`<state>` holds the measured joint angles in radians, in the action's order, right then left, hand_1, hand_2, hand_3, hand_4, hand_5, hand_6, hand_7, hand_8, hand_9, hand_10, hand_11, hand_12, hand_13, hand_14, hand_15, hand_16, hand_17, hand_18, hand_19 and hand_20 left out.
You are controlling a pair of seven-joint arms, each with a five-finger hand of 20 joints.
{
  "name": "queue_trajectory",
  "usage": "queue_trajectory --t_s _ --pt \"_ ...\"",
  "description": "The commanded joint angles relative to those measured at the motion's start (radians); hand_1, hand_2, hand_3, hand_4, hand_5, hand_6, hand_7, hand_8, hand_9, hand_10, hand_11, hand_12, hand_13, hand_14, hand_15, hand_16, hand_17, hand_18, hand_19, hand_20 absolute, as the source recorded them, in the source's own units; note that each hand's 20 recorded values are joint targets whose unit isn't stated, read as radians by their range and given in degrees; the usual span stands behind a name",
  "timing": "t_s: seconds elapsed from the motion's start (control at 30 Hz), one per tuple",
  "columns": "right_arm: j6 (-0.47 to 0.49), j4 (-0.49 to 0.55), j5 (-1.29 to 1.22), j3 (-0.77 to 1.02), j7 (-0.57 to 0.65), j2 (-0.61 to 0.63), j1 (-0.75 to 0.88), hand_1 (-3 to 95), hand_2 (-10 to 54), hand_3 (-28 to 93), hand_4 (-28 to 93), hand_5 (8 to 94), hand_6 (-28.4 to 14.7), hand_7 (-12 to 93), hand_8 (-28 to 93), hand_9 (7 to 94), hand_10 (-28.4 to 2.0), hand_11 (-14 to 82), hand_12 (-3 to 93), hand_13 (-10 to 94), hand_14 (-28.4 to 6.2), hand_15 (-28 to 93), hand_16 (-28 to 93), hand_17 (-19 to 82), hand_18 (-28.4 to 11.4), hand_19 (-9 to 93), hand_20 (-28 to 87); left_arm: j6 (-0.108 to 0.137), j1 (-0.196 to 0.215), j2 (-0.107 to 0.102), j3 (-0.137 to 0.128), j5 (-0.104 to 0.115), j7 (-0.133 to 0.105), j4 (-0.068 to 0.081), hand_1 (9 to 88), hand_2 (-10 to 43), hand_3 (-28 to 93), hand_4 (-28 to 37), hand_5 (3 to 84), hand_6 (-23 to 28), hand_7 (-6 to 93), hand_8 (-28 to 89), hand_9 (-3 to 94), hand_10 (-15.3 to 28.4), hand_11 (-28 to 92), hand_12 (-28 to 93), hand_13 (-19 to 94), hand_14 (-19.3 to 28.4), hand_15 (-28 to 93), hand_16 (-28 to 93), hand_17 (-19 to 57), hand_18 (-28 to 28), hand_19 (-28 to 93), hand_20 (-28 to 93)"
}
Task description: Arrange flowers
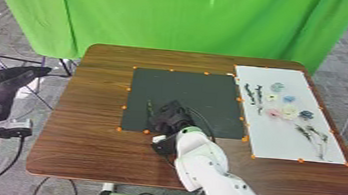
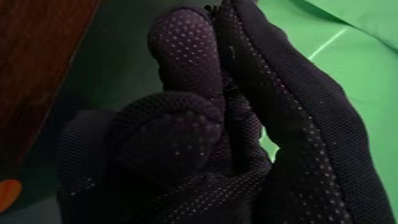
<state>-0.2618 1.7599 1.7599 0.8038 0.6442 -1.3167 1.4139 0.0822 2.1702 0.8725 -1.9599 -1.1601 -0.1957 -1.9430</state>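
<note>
Several flowers dot the head view's white sheet.

Passage is free along the left edge of the bench, but the right robot hand blocks the mat and flowers the right side.

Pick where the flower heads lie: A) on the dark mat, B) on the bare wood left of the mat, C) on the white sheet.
C: the flower heads are spread on the white sheet, right of the dark mat.
</note>
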Motion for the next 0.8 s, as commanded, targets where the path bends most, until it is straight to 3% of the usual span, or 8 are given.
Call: queue_trajectory --t_s 0.03,0.8 --pt "-0.02 -0.01 0.006 -0.005 0.005 -0.01 0.016 63.1 -9.5 53 -5 78.1 -6.3 37 17 93.7 -12.2 36.6 20.0 94 -2.8 59 16 78 -4.6 87 27 -0.027 0.01 0.011 -0.005 -0.007 0.017 -0.008 21.0 -2.6 65 -22.2 51.0 2.8 15.1 -6 41.8 13.0 14 11 26 13.7 6 1 1.4 8.8 0 13" --pt "0.014 0.027 -0.021 0.031 -0.02 -0.003 0.031 59.4 -9.5 51 -2 78.0 -5.8 37 17 93.7 -11.7 35.0 21.2 94 -2.7 58 16 78 -4.5 84 31 -0.058 -0.012 0.01 -0.002 -0.014 0.033 0.001 21.4 -2.9 65 -21.4 50.6 2.9 14.9 -6 40.9 12.9 14 11 26 13.8 6 2 1.2 9.0 0 13"
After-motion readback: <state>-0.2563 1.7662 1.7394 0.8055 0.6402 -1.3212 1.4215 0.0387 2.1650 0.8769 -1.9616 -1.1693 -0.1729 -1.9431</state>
